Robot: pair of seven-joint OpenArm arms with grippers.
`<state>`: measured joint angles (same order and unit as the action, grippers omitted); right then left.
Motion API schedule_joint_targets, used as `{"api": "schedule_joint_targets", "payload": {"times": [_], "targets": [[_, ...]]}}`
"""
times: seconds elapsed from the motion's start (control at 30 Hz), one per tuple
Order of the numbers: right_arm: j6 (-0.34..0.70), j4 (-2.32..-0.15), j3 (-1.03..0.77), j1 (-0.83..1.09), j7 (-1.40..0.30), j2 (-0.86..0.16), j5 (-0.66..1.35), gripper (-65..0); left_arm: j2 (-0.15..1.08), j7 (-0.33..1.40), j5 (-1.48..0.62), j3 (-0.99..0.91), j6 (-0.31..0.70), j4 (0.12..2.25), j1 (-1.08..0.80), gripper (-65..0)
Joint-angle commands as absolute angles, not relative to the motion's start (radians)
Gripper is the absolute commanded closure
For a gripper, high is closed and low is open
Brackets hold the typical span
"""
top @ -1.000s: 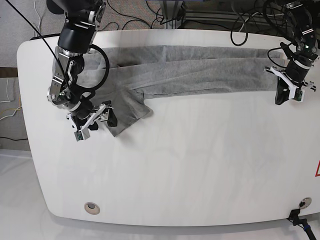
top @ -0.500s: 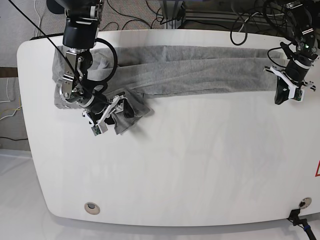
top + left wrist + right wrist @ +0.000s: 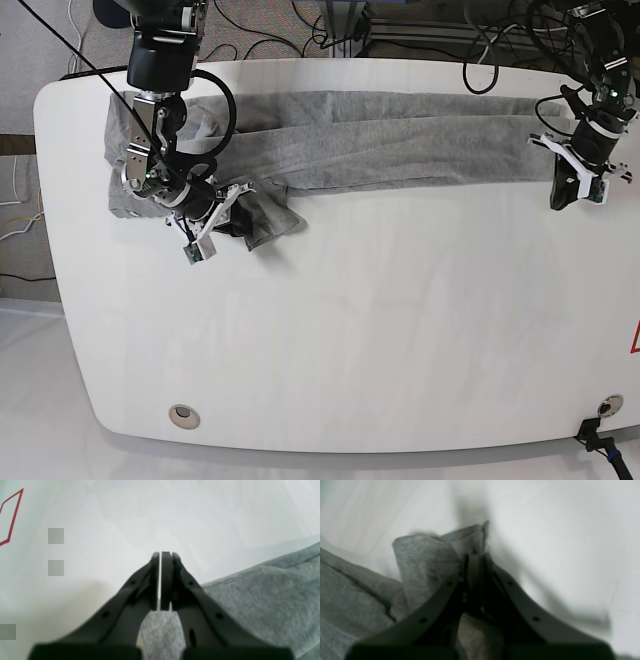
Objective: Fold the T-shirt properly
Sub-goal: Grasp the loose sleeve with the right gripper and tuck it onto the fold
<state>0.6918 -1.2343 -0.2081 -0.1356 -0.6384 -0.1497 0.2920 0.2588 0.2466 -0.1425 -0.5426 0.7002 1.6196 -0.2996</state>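
Observation:
The heather-grey T-shirt (image 3: pixel 400 140) lies as a long folded band along the far side of the white table (image 3: pixel 400 330). One sleeve (image 3: pixel 275 215) sticks out toward the front at the left end. My right gripper (image 3: pixel 232 212) is shut on that sleeve. In the right wrist view the cloth (image 3: pixel 425 560) bunches up around the closed tips of the right gripper (image 3: pixel 475 555). My left gripper (image 3: pixel 572 190) sits at the shirt's right end. Its jaws (image 3: pixel 161 555) are shut with bare table showing past the tips, and grey fabric (image 3: pixel 262 600) lies beside and under the fingers.
Cables and frame parts crowd the floor behind the far table edge (image 3: pixel 330 30). Two round fittings (image 3: pixel 183 415) (image 3: pixel 608 405) sit near the front corners. A red outline mark (image 3: pixel 635 340) is at the table's right edge, and the same red mark (image 3: pixel 10 517) shows in the left wrist view.
My right gripper moved onto the sleeve and closed on it, so the sleeve is now bunched and pulled inward. The left arm has not moved.

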Motion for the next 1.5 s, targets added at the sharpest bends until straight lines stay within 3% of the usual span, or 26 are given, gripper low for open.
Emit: {"api": "schedule_joint_targets", "payload": {"times": [0.0,0.47,0.93,1.17,1.27,1.47], "targets": [[0.698,-1.316,-0.211,-0.125,-0.667,-0.16,0.292,0.0,0.277,0.223,-0.157,-0.55,0.698,1.633,-0.295,0.0],[0.698,-1.936,-0.213,0.153,-0.888,-0.157,0.294,0.0,0.277,0.223,-0.157,-0.55,0.698,1.6,-0.294,0.0],[0.698,-1.966,-0.213,0.386,-0.888,-0.16,0.344,0.0,0.277,0.223,-0.157,-0.545,0.698,1.596,-0.294,0.0],[0.698,-1.934,-0.213,0.39,-0.888,-0.157,0.372,0.0,0.277,0.223,-0.157,-0.545,0.698,1.578,-0.292,0.0],[0.698,-1.928,-0.213,0.38,-0.886,-0.157,0.374,-14.7,0.277,0.223,-0.157,-0.547,0.698,1.578,-0.294,0.0],[0.698,-1.946,-0.246,0.375,-0.88,-0.157,0.375,-37.7,0.278,0.223,-0.157,-0.549,0.698,1.583,-0.294,0.0]]}}
